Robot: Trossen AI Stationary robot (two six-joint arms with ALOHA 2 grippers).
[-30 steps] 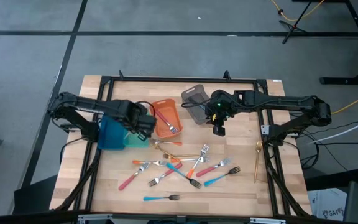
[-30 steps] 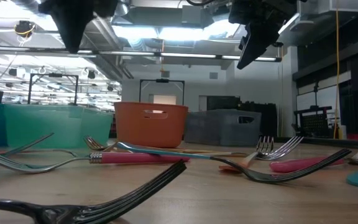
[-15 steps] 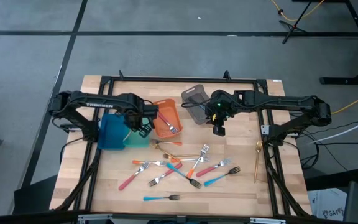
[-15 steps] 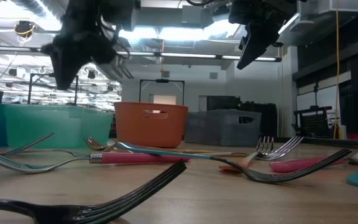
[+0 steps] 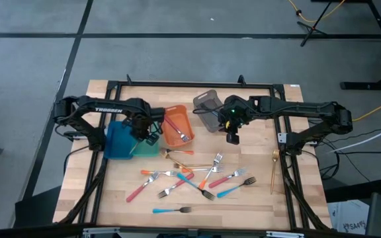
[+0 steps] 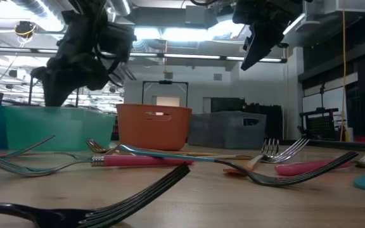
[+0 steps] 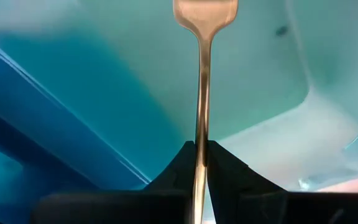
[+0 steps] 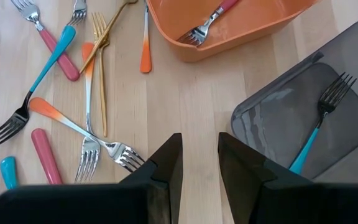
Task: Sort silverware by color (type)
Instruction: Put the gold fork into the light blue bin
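Left gripper (image 5: pixel 147 134) sits over the teal bin (image 5: pixel 148 146), blue bin (image 5: pixel 116 140) just outboard of it, orange bin (image 5: pixel 176 125) touching on the inboard side with a pink-handled fork (image 5: pixel 179 133) inside. Right gripper (image 5: pixel 232 137) hangs above bare table (image 5: pixel 256 106), grey bin (image 5: pixel 207 110) just beside it toward the left arm. Scattered silverware (image 5: pixel 194 178) lies nearer the table's front than both grippers. A gold utensil (image 5: pixel 274 168) lies apart, outboard of the right gripper.

Wooden desk (image 5: pixel 118 198) carrying teal bin (image 5: pixel 145 147), blue bin (image 5: pixel 115 142), orange bin (image 5: pixel 174 125) and grey bin (image 5: pixel 207 109) near the rear; scattered forks (image 5: pixel 197 178) nearer the front; gold utensil (image 5: pixel 274 172) at right edge.
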